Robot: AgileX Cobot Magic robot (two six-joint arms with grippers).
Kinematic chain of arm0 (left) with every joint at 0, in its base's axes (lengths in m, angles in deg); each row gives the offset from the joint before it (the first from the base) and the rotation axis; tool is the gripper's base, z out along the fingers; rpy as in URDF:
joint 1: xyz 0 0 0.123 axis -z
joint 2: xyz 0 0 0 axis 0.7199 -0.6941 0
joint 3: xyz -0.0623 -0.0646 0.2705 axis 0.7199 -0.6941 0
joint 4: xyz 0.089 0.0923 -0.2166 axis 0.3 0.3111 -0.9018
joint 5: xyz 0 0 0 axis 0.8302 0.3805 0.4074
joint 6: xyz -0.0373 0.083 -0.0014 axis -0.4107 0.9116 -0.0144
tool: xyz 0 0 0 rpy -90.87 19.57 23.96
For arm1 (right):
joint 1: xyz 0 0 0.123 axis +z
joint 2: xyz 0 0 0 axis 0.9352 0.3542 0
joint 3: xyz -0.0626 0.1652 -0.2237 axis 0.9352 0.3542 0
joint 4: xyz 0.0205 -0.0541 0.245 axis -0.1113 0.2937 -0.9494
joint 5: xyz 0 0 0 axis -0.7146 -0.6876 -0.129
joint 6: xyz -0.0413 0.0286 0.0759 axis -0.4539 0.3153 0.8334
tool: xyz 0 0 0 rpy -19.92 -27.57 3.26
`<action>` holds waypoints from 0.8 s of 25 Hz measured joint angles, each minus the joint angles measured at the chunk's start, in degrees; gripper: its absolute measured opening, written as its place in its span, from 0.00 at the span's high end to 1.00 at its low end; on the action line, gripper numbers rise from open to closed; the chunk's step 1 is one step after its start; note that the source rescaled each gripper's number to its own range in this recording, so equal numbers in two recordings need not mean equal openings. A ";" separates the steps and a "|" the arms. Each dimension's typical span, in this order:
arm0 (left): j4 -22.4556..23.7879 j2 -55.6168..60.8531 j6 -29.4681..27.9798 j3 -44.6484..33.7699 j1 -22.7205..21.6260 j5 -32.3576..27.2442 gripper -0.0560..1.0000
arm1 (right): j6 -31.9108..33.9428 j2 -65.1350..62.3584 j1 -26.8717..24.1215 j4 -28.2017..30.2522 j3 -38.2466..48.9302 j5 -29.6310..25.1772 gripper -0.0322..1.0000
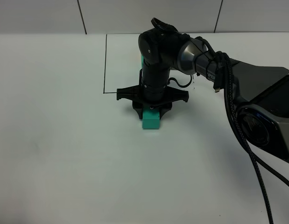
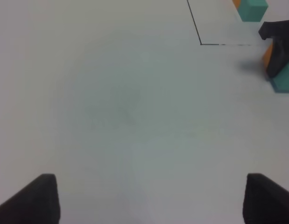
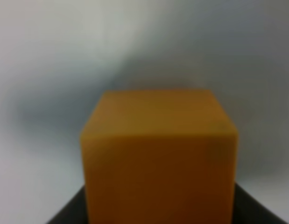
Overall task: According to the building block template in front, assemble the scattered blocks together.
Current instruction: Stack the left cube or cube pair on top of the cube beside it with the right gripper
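My right gripper [image 1: 151, 110] reaches to the table's middle, pointing down. It is shut on the orange cube [image 3: 158, 154], which fills the right wrist view; in the exterior view the gripper hides it. The teal-green cube [image 1: 151, 121] sits on the table right against the gripper's front. In the left wrist view the orange cube [image 2: 267, 55] shows directly behind the teal cube [image 2: 285, 79]. The template [image 2: 251, 9], a teal and orange pair, lies inside the black drawn rectangle [image 1: 106, 60], mostly hidden behind the right arm; only a teal sliver [image 1: 142, 60] shows. My left gripper [image 2: 146, 200] is open and empty over bare table.
The right arm's body and cables [image 1: 256, 121] take up the right side of the white table [image 1: 51, 140]. A grey wall [image 1: 41, 16] runs along the back edge.
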 joint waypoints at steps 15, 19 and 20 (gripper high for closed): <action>0.00 0.00 0.00 0.00 0.00 0.00 0.31 | 3.27 0.63 0.28 1.28 0.07 2.23 0.96; 0.00 0.00 0.00 0.00 0.00 0.00 0.31 | 3.27 0.63 0.28 1.41 0.09 2.29 0.96; 0.00 0.00 0.00 0.00 0.00 0.00 0.31 | 3.27 0.63 0.28 1.58 0.09 2.29 0.96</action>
